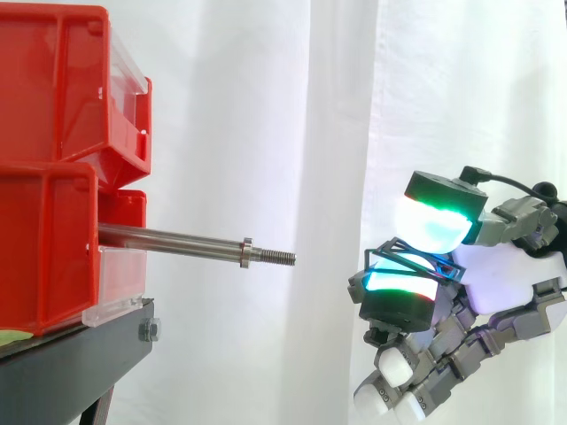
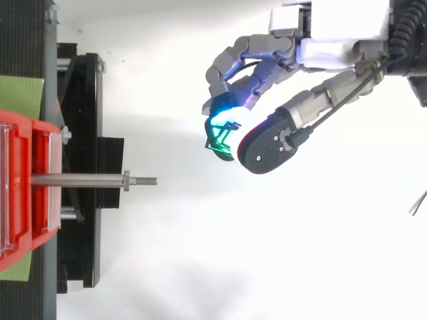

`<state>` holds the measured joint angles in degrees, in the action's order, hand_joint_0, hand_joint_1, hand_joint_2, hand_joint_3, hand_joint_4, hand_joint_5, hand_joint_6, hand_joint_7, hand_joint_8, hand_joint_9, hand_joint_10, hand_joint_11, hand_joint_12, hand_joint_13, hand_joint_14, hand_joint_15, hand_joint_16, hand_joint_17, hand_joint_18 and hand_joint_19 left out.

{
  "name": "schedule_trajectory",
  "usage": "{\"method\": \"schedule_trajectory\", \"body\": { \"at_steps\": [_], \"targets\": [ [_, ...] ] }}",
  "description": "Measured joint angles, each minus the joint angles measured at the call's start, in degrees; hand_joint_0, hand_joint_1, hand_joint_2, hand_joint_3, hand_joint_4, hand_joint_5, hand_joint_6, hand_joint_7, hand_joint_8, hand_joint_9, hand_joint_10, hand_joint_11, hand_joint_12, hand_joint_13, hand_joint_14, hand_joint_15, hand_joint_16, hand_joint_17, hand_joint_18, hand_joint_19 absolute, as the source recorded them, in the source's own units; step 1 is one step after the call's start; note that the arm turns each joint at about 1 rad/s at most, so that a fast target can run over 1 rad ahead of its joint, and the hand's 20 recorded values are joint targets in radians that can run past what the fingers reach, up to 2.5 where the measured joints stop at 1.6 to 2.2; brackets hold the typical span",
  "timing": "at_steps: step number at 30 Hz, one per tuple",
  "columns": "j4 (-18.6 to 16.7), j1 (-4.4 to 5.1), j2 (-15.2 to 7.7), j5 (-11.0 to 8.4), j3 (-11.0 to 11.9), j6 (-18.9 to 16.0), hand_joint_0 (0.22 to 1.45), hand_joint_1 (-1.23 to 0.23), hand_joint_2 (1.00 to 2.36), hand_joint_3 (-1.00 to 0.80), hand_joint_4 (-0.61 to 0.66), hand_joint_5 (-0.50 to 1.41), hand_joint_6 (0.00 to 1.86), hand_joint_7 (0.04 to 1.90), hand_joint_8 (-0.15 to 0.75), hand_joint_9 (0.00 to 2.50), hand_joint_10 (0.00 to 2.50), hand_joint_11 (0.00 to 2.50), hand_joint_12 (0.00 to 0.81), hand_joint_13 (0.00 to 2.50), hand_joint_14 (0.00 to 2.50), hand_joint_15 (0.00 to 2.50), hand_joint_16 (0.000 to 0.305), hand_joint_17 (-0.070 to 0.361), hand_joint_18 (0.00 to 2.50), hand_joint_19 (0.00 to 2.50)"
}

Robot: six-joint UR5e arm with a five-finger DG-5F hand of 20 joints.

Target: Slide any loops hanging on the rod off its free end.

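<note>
I see white curtain (image 1: 266,133) behind | red bins (image 1: 44,248) on black stand (image 1: 71,363), frame left | rod (image 1: 168,239) jutting right | hand (image 1: 507,276) lower right, pinching dark loop (image 2: 219,139), well apart from rod

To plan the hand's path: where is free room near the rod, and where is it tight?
Free: between the rod's threaded tip and the hand pinching a black loop. Tight: by the red bins and black stand.

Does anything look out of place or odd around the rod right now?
Nothing looks damaged or spilled. The rod is bare and, in the side view, slopes slightly down toward its threaded free end. The small black loop is off it, pinched in the hand's fingers well clear of the rod.
</note>
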<state>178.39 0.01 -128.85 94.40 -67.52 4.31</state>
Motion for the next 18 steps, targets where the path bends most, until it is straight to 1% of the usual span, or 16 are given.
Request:
{"method": "schedule_trajectory", "body": {
  "at_steps": [6,8,9,10,13,15,18],
  "targets": [
    [0.02,-0.01,0.00,0.02,0.00,0.00,0.45,-0.64,1.00,-0.50,0.16,-0.18,0.81,1.14,0.268,0.76,0.00,0.17,0.261,0.64,0.00,0.00,0.045,0.101,0.57,0.09],
    [0.02,-0.01,0.00,0.05,0.01,0.00,0.46,-0.60,1.00,-0.50,0.17,-0.18,0.81,1.14,0.267,0.76,0.01,0.17,0.260,0.64,0.00,0.00,0.044,0.100,0.57,0.09],
    [0.05,-0.01,0.00,0.09,0.00,0.00,0.47,-0.57,1.00,-0.50,0.16,-0.18,0.81,1.14,0.262,0.76,0.01,0.18,0.256,0.64,0.00,0.00,0.043,0.098,0.57,0.09],
    [0.06,-0.01,0.00,0.11,-0.01,0.00,0.51,-0.53,1.00,-0.50,0.14,-0.17,0.80,1.19,0.254,0.76,0.01,0.18,0.243,0.64,0.00,0.00,0.041,0.092,0.56,0.10],
    [0.09,-0.01,0.00,0.15,0.00,0.00,0.56,-0.47,1.00,-0.50,0.13,-0.17,0.80,1.22,0.245,0.77,0.01,0.18,0.228,0.64,0.00,0.00,0.038,0.085,0.54,0.12],
    [0.10,0.00,0.00,0.17,-0.01,0.00,0.58,-0.46,1.00,-0.50,0.12,-0.17,0.80,1.23,0.243,0.77,0.01,0.18,0.225,0.64,0.00,0.00,0.037,0.084,0.54,0.12],
    [0.11,0.01,0.00,0.17,-0.03,0.00,0.60,-0.52,1.00,-0.50,0.11,-0.17,0.80,1.23,0.243,0.77,0.01,0.18,0.225,0.64,0.00,0.00,0.037,0.083,0.54,0.12]
  ]
}}
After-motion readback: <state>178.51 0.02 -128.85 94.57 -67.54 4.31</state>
